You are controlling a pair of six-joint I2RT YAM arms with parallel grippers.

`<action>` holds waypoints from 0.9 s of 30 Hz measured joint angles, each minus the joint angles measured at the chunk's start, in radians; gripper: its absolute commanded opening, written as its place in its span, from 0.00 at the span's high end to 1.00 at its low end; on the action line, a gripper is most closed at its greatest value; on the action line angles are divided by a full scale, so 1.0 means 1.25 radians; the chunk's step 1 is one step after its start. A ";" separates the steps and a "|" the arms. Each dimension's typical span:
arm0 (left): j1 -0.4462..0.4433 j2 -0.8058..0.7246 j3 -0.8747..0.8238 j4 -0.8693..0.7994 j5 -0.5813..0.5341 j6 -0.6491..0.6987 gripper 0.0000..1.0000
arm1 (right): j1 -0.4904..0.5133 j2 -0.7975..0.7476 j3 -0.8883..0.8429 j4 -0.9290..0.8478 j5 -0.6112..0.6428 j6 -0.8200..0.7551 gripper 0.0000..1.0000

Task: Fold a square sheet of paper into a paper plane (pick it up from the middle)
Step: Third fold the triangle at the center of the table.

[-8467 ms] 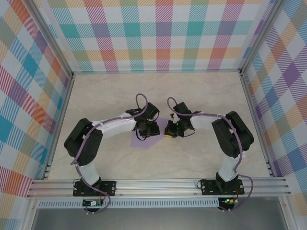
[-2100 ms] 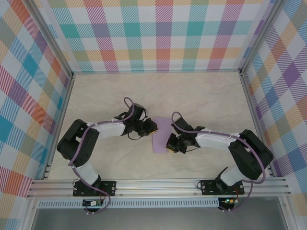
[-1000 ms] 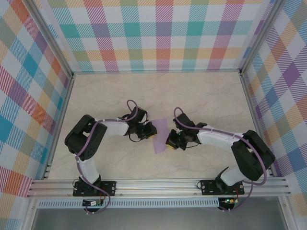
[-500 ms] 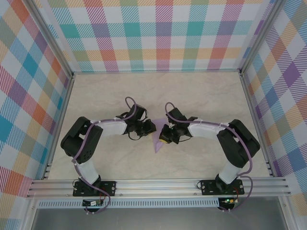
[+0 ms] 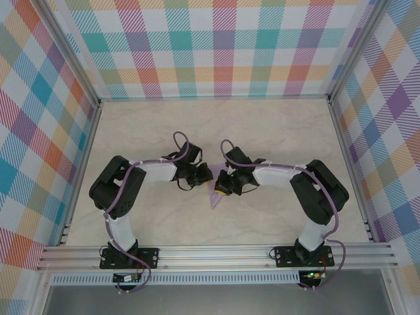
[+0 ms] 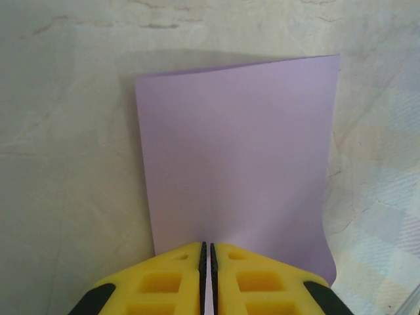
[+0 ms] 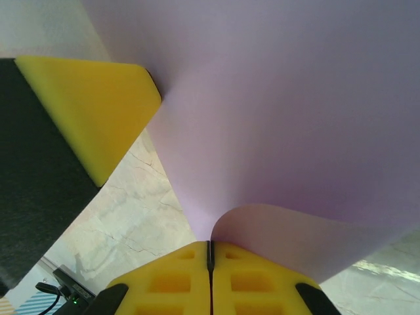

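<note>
The square sheet of paper (image 5: 214, 198) is lavender and hangs between my two grippers at the table's middle, with a narrow tip showing below them. My left gripper (image 5: 208, 176) is shut on one edge; in the left wrist view the sheet (image 6: 236, 151) spreads flat away from the jaws of that gripper (image 6: 207, 247). Close beside it, my right gripper (image 5: 222, 184) is shut on the paper too. In the right wrist view the sheet (image 7: 282, 98) curls up from the pinch of the right gripper (image 7: 210, 244), and one yellow finger (image 7: 92, 105) of the left gripper stands at the left.
The marble-patterned table (image 5: 275, 131) is boxed by plaid walls (image 5: 216, 46) on three sides. An aluminium rail (image 5: 216, 252) carrying both arm bases runs along the near edge. Open tabletop lies behind and to either side of the grippers.
The right gripper has swung left and back until it sits close against the left one. The paper has bent upward between them, so much less of it shows from above.
</note>
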 measured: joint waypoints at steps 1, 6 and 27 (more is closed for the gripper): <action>0.000 0.000 0.000 0.000 0.000 0.000 0.88 | 0.000 0.002 0.000 0.000 -0.001 -0.001 0.94; 0.000 0.000 0.000 0.000 0.000 0.000 0.88 | 0.000 0.007 0.002 0.000 -0.002 -0.011 0.94; 0.000 0.001 0.000 0.000 0.000 0.000 0.88 | 0.006 0.042 0.011 0.015 -0.016 -0.035 0.93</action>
